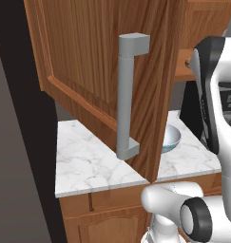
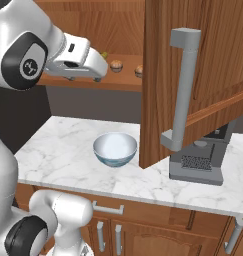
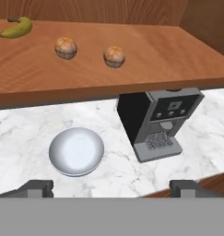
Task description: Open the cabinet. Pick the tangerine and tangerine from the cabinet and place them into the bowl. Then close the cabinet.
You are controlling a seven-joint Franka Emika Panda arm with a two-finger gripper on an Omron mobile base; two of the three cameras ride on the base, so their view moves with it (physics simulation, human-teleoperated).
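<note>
**Cabinet open, fruit still on the shelf**

The wooden cabinet [image 2: 193, 65] stands open above the marble counter [image 2: 63, 145], its two wide doors swung out toward the cameras with the long grey handles [image 2: 183, 90] facing forward. That first step looks done; the rest of the job appears untouched. Below the shelf, a dark coffee machine [image 3: 157, 122] sits on the counter to the right of the bowl [image 3: 76, 151], which holds nothing. The bowl rests near the open doors' lower edges, well below the shelf [image 3: 132, 69]. On the shelf, a banana [image 3: 15, 27] lies at the far left, and the two small tangerines [image 3: 66, 47] and [image 3: 114, 56] sit side by side, apart from each other, neither yet lifted. The robot's hand [image 3: 111, 186] hovers with its fingers spread wide and nothing between them, looking down over shelf and counter. Both fruits remain to be carried to the bowl, and the doors remain to be shut.

The left base view is mostly blocked by one open door, showing just a sliver of the bowl behind it. The right base view shows the arm reaching toward the shelf, with the two fruits beyond it. The hand view alone lays out banana, both tangerines, bowl and coffee machine together.
</note>
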